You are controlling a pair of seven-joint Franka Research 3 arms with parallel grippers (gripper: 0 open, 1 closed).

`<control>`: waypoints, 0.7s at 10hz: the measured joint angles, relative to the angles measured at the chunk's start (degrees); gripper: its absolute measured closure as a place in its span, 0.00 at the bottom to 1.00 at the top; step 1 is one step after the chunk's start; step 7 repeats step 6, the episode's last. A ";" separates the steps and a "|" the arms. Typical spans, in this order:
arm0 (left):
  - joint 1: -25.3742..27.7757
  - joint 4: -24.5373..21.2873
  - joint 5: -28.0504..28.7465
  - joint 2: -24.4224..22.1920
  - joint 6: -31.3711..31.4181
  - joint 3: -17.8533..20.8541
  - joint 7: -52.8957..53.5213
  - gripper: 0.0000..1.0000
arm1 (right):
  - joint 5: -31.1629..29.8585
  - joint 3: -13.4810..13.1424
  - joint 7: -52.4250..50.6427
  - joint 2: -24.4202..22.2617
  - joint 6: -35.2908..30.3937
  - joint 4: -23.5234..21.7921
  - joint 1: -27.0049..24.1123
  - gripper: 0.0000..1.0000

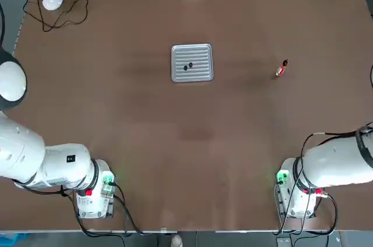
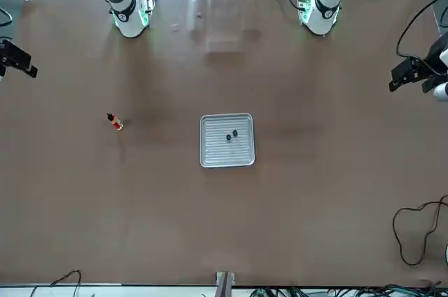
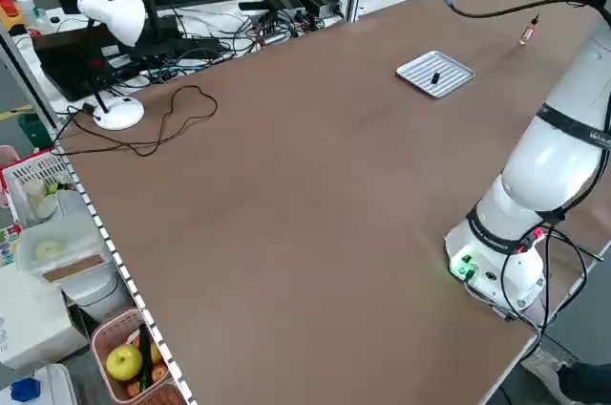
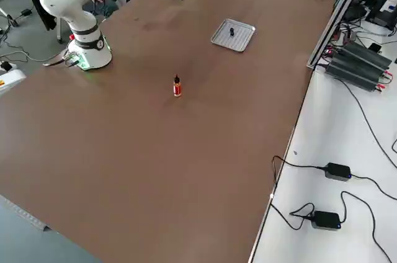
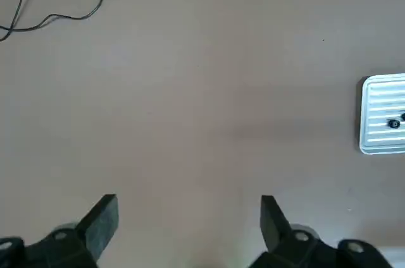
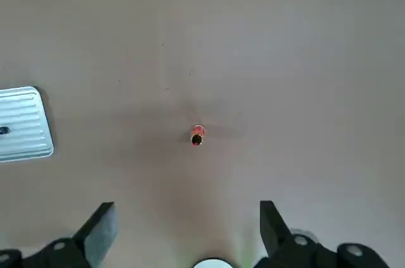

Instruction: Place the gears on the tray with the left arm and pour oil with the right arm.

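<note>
Plainly, left gripper (image 5: 190,217): was above the left side of the desk (image 1: 175,142), jaws wide open with nothing in them
Right gripper (image 6: 188,220): was raised at the desk's right side, jaws wide open too, holding nothing
Tray (image 1: 192,76): lay flat between the two arms, toward the far side
Gears (image 1: 190,64): both sat on the tray, close together near its middle
Bottle (image 4: 177,89): stood upright on the desk, right of the tray and well apart from it
</note>
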 joint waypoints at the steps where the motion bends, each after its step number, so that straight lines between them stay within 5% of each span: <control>1: 0.00 -0.02 0.00 0.00 0.00 0.00 0.00 0.01 | -0.04 0.01 0.00 0.00 -0.01 0.04 -0.29 0.00; 7: 0.03 -0.03 0.00 0.00 0.00 0.06 0.00 0.01 | -0.09 0.45 0.05 0.21 2.47 -0.15 -0.31 0.00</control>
